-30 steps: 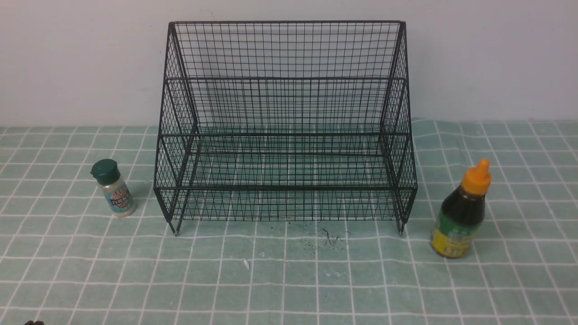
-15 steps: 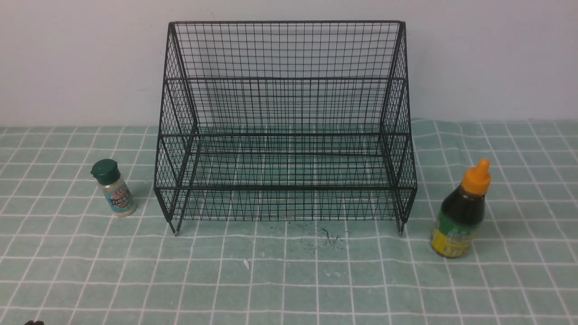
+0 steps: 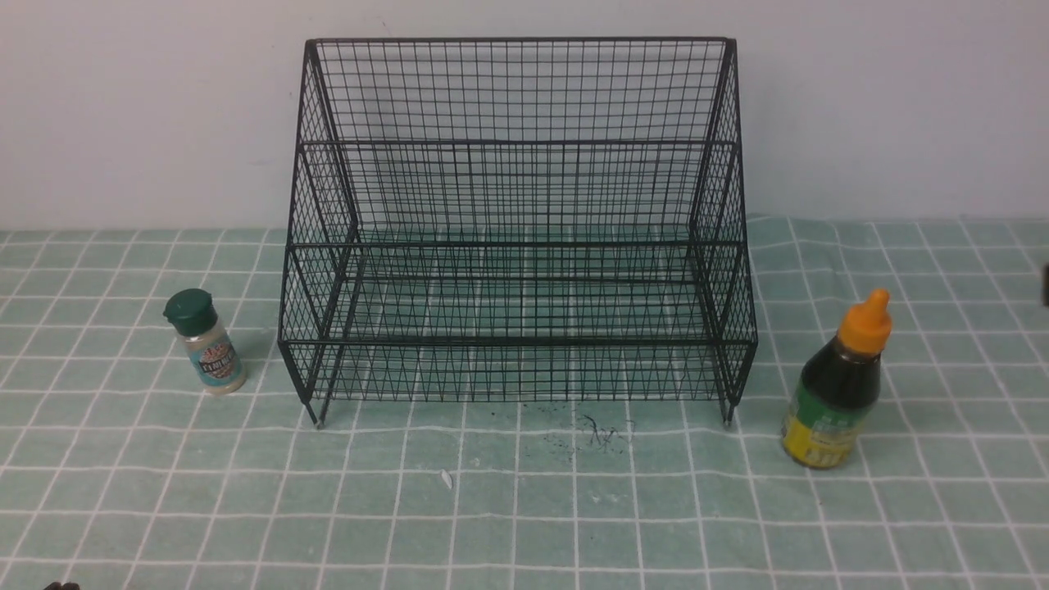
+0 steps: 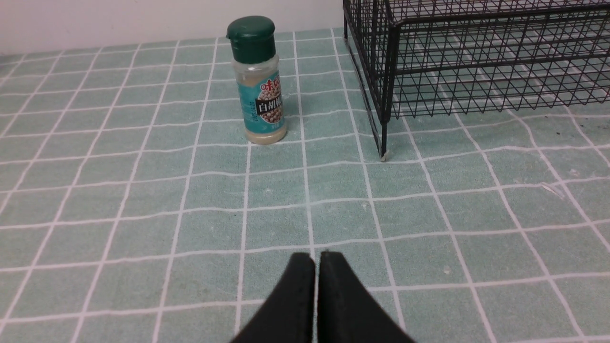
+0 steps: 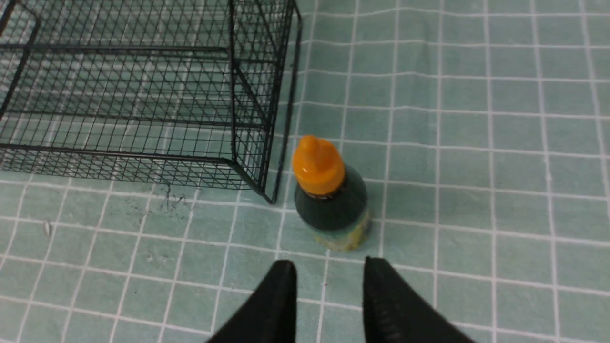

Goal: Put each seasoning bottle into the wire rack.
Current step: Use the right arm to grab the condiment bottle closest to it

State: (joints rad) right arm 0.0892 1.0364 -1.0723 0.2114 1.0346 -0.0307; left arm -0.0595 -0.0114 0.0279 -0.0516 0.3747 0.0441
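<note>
The black wire rack [image 3: 516, 221] stands empty at the middle back of the table. A small clear shaker with a dark green cap [image 3: 205, 340] stands upright left of it, also in the left wrist view [image 4: 258, 81]. A taller dark bottle with an orange nozzle cap [image 3: 837, 385] stands upright right of the rack. My left gripper [image 4: 316, 259] is shut and empty, well short of the shaker. My right gripper [image 5: 329, 269] is open above the cloth, just short of the dark bottle [image 5: 331, 193], not touching it.
A green checked cloth [image 3: 524, 508] covers the table, with a pale wall behind. Dark specks [image 3: 598, 430] and a small white scrap [image 3: 447, 478] lie in front of the rack. A dark sliver of my right arm [image 3: 1045, 287] shows at the front view's right edge.
A dark part of the right arm has come into the front view's right edge. The bottles and rack have not moved.
</note>
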